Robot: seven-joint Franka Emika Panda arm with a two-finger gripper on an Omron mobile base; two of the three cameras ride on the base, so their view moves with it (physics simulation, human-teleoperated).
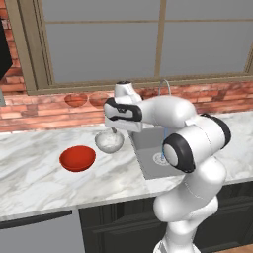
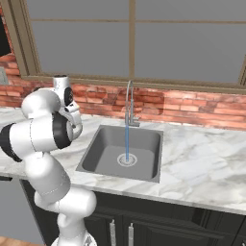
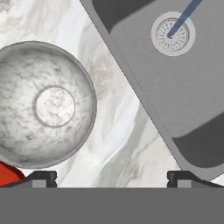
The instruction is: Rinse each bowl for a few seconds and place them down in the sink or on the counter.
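Observation:
The white grey-speckled bowl [image 1: 109, 141] [image 3: 43, 105] stands upright on the marble counter [image 1: 29, 173], just left of the sink [image 1: 148, 143] [image 3: 175, 78]. The glossy red bowl [image 1: 77, 158] lies further left; a sliver of this red bowl [image 3: 8, 176] shows in the hand view. My gripper [image 1: 114, 131] [image 3: 111, 180] hovers open well above the counter, between the white bowl's right rim and the sink's left edge, nothing between its fingers. Its left fingertip [image 3: 41, 178] sits near the bowl's rim. Water runs from the faucet [image 2: 129, 103] onto the drain [image 3: 171, 33].
A brick wall [image 1: 44, 111] and a window sill rise behind the counter, with dim bowl-shaped reflections [image 1: 75, 100] on the wall. Wide counter [image 2: 202, 158] lies right of the sink [image 2: 122, 151]. The counter's front edge drops to dark cabinets [image 1: 113, 222].

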